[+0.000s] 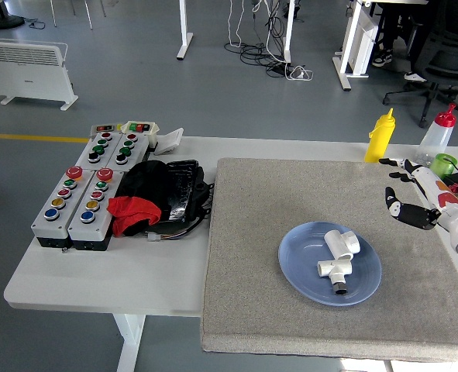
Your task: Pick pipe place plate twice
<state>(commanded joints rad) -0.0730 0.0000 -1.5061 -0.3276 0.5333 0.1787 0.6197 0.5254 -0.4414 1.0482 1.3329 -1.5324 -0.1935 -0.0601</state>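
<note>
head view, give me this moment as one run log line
right hand: open, empty, over mat's right edge | pipes: two, on blue plate | left arm: not in view

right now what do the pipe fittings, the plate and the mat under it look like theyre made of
Pipe fittings: probably white PVC-type plastic, smooth with a slight sheen. Plate: pale blue with soft highlights; plastic or glazed ceramic, can't tell which. Mat: grey, matte, fuzzy-looking, likely felt or carpet-like fabric.
</note>
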